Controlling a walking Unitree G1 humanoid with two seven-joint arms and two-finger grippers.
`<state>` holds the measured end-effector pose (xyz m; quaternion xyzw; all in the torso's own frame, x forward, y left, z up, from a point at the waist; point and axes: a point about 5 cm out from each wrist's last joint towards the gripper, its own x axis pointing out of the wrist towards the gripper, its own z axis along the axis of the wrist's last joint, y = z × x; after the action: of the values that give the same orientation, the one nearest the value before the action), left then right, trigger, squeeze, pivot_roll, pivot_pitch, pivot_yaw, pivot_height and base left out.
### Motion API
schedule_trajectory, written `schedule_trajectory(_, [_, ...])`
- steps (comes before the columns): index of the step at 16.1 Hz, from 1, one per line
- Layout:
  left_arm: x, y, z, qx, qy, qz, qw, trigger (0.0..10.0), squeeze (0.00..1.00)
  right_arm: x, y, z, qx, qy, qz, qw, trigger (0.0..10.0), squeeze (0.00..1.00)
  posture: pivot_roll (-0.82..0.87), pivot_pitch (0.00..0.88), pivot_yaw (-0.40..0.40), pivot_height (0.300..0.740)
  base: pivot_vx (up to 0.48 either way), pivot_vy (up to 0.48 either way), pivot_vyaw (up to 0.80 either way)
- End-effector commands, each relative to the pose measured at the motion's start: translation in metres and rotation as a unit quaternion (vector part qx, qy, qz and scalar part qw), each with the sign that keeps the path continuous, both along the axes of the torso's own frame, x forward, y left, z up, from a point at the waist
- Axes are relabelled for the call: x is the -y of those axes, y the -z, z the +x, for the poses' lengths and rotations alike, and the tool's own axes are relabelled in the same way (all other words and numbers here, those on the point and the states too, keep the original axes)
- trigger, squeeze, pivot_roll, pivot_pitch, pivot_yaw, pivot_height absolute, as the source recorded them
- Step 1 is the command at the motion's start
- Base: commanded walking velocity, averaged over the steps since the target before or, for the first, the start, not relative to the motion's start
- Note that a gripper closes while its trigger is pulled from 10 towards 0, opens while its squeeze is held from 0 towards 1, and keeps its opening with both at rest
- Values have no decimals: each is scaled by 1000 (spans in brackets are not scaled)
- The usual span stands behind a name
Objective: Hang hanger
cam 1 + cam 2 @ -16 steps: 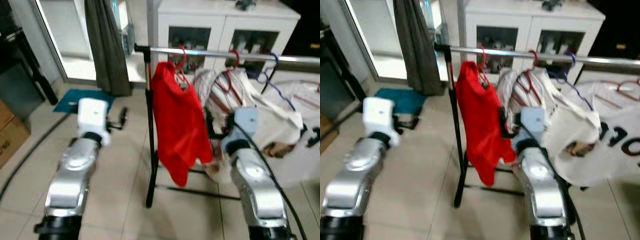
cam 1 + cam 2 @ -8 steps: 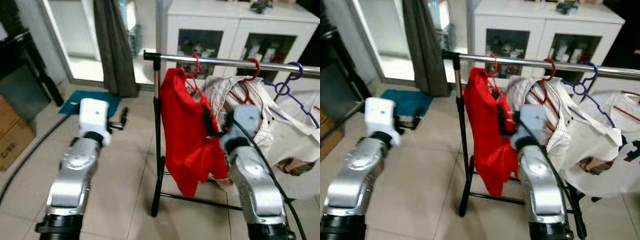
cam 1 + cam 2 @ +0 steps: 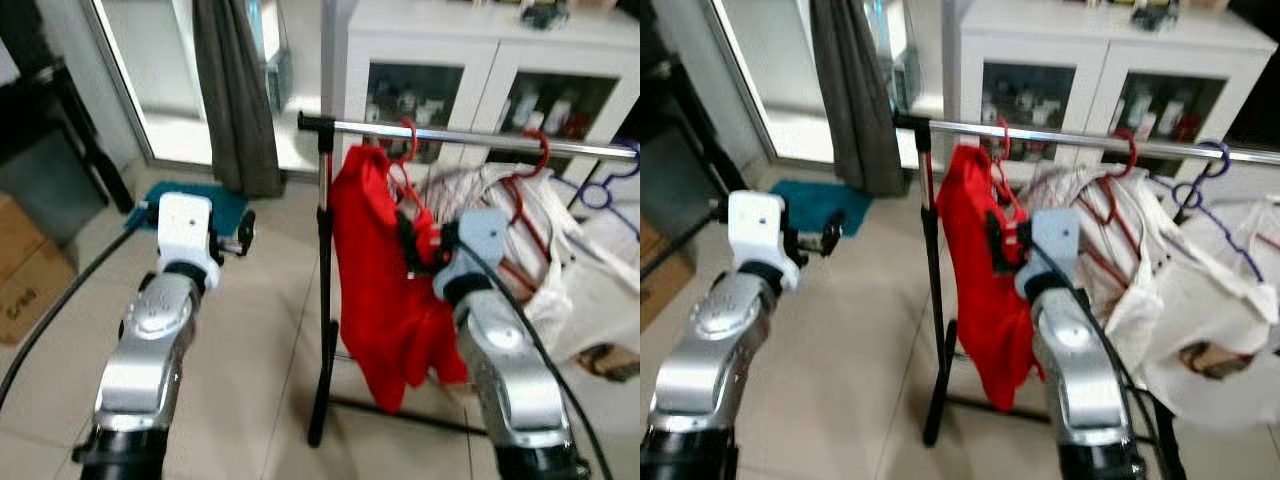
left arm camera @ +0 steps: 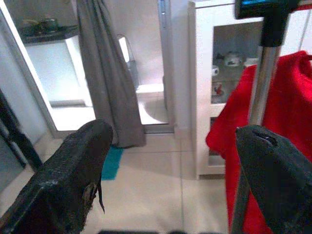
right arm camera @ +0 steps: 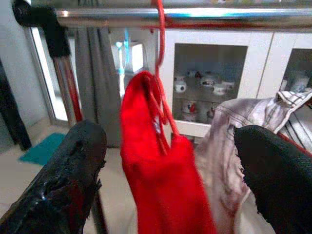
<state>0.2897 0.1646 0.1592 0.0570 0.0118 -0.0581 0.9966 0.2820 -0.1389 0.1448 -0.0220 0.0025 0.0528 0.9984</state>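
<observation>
Hanger: red hanger is seen at upper centre of the right wrist view, its hook over the rail; a red garment is carried on it, in the centre of the left eye view.
Rail: chrome rail is run across the upper right of the left eye view, borne on a black upright post at centre.
Right end effector: right end effector is spread wide, with one black finger at lower left and the other at lower right of its wrist view; nothing is pinched between them, and the red garment is framed in the gap beyond.
Left end effector: left end effector is likewise spread and holds nothing; it is held at centre left of the left eye view, apart from the rack.
Neighbours: a second red hanger and a blue hanger are hooked on the rail at upper right, with pale garments draped below.
Background: a white cabinet is placed along the top, a grey curtain at upper left, a teal mat on the tiled floor.
Progress: hanging is judged done, since the hook sits on the rail and is released; only withdrawal of the right arm is judged left.
</observation>
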Motion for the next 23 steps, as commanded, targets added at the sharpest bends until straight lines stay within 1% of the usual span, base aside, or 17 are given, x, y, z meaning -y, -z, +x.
schedule_trajectory(1, [3, 2, 0, -6, 1, 4, 1000, 10000, 1000, -3, 3, -1, -20, -12, 1, 1000, 10000, 0, -19, 0, 29, 740, 0, 0, 0])
schedule_trajectory(2, [2, 2, 0, -5, 0, 4, 1000, 10000, 1000, -10, 1, -1, -17, -35, 1, 999, 10000, 0, -19, 0, 28, 740, 0, 0, 0])
schedule_trajectory(3, [3, 1, 0, -3, 1, 11, 1000, 10000, 1000, -10, -3, -1, -2, -30, 3, 1000, 10000, 0, -19, 0, 28, 740, 0, 0, 0])
schedule_trajectory(5, [3, 0, 0, 2, 3, 15, 1000, 10000, 1000, -12, 2, 1, -7, -36, -36, 999, 10000, 0, -16, 0, 27, 740, 0, -122, 0])
schedule_trajectory(6, [3, -1, 1, 3, 3, 15, 1000, 10000, 1000, -10, 3, 1, -15, -24, -24, 999, 10000, 0, -15, 0, 27, 740, 0, -345, 669])
schedule_trajectory(7, [3, -1, 1, 4, 3, 16, 1000, 10000, 1000, -8, 3, 1, -13, -17, -25, 999, 10000, 0, -15, 0, 27, 740, 0, -390, 800])
schedule_trajectory(8, [3, -1, 1, 4, 2, 17, 1000, 10000, 1000, -5, 0, 3, -6, 1, -9, 1000, 10000, 0, -14, 0, 29, 740, 0, -394, 800])
schedule_trajectory(9, [3, -1, 1, 4, 2, 17, 1000, 10000, 1000, -4, -1, 3, -4, 3, -7, 1000, 10000, 0, -14, 0, 30, 740, 0, -394, 800])
schedule_trajectory(10, [3, -1, 1, 4, 3, 18, 1000, 10000, 1000, -1, -2, 4, -4, 16, 12, 1000, 10000, 0, -13, 0, 31, 740, 0, -382, 0])
schedule_trajectory(11, [3, -1, 2, 3, 3, 21, 1000, 10000, 1000, 0, -3, 4, -2, 17, 20, 1000, 10000, 0, -13, 0, 30, 740, 0, -300, 0])
schedule_trajectory(13, [1, 0, 2, 0, -5, 6, 1000, 10000, 1000, 0, -3, 4, -4, 18, 21, 1000, 10000, 0, -14, 0, 31, 740, 0, 0, 0])
schedule_trajectory(15, [2, -1, 3, 1, 2, 11, 1000, 10000, 1000, 2, -3, 5, -5, 26, 5, 1000, 10000, 0, -14, 0, 30, 740, 0, 0, 0])
schedule_trajectory(16, [3, -1, 3, 2, 5, 7, 1000, 10000, 1000, 2, -2, 5, -3, 31, 19, 999, 10000, 0, -14, 0, 27, 740, 0, 0, 0])
schedule_trajectory(20, [3, 1, 2, -1, 7, 1, 1000, 10000, 1000, 5, -5, 7, 2, 45, -1, 999, 10000, 0, -15, 0, 25, 740, 0, 0, -509])
schedule_trajectory(21, [4, 0, 2, 0, 7, 0, 1000, 10000, 1000, 4, -5, 7, 6, 40, -16, 999, 10000, 0, -16, 0, 25, 740, 0, 0, 0])
schedule_trajectory(22, [4, 0, 2, 0, 8, 0, 1000, 10000, 1000, 4, -5, 7, 7, 43, -19, 999, 10000, 0, -16, 0, 24, 740, 0, 0, 0])
schedule_trajectory(23, [4, 0, 2, 0, 10, -2, 1000, 10000, 1000, 4, -6, 8, 13, 55, -29, 998, 10000, 0, -15, 0, 25, 740, 0, 0, 0])
